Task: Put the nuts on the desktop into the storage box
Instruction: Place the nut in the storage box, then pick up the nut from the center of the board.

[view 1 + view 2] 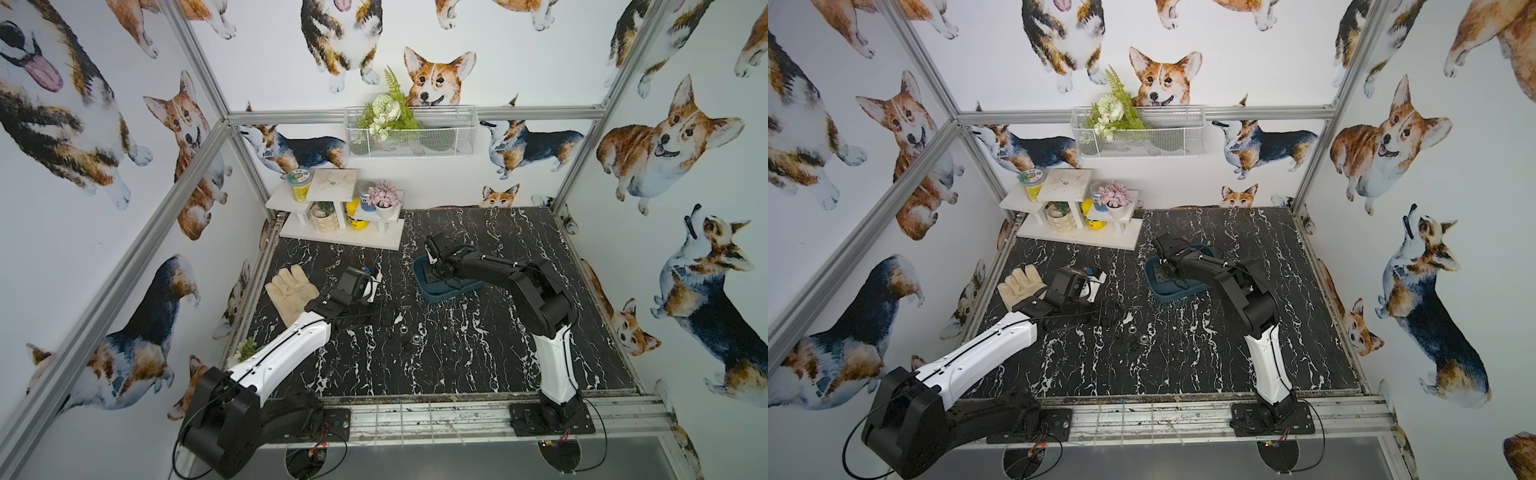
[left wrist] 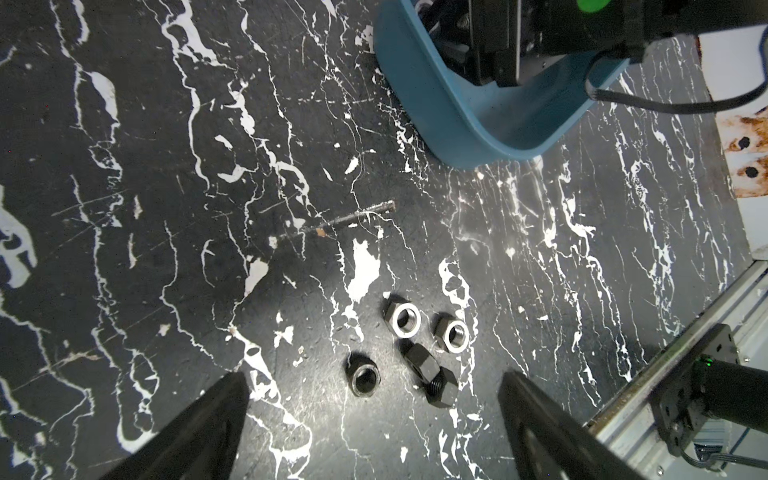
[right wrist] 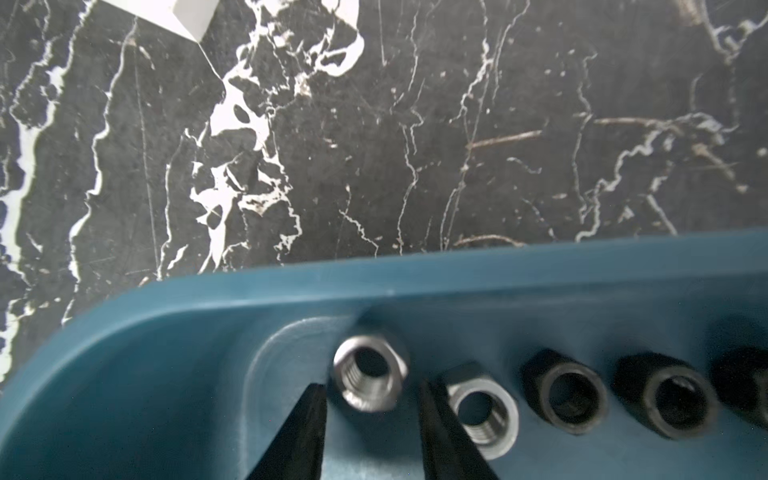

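— So, what is sitting around the work?
— A pale glove (image 1: pixel 291 293) is lying on the bench (image 1: pixel 478 353) beside the left arm (image 1: pixel 291 340). A white stepped shelf (image 1: pixel 345 237) is standing in the far corner, and a wire basket (image 1: pixel 411 133) is hanging on the wall. The right arm (image 1: pixel 511 274) is reaching over the storage box (image 1: pixel 446 293), hiding much of it in both top views.
— And the nuts?
— Five nuts (image 2: pixel 402 320) are lying bunched on the bench, apart from the box: two shiny silver, three dark. The left claw (image 2: pixel 374 378) is hovering over them, spread wide and holding nothing. More are lying in the box, both silver and dark. The right claw (image 3: pixel 370 388) is hanging inside with its jaws narrowly parted and a blurred silver nut right at the tips. Whether they are touching it, I cannot tell.
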Controlling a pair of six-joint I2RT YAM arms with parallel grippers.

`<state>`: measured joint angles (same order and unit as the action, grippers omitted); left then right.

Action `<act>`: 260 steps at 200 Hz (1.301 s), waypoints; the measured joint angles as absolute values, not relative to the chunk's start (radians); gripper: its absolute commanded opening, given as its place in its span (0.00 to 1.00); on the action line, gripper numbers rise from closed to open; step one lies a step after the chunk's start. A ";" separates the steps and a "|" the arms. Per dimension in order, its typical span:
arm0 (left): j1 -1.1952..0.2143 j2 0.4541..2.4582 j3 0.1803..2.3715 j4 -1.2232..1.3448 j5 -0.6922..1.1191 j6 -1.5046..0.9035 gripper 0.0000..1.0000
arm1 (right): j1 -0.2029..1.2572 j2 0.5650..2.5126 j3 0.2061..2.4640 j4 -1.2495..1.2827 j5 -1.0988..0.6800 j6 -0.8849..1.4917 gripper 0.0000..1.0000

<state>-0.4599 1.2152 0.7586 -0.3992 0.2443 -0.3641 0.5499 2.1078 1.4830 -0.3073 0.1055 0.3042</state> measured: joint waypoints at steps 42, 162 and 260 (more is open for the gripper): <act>-0.460 1.211 0.749 -0.393 0.240 -0.403 0.99 | 0.550 2.027 1.444 -0.286 0.105 0.290 0.49; -0.677 1.351 0.773 -0.455 0.000 -0.566 0.69 | 0.609 1.427 0.997 -0.126 0.134 0.255 1.00; -0.781 1.457 0.795 -0.494 -0.102 -0.642 0.56 | 0.633 1.280 0.824 -0.050 0.122 0.256 1.00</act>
<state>-0.7815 1.4574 0.7952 -0.4938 -0.1020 -0.6422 0.6327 1.2797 0.8238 -0.0498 0.1223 0.2558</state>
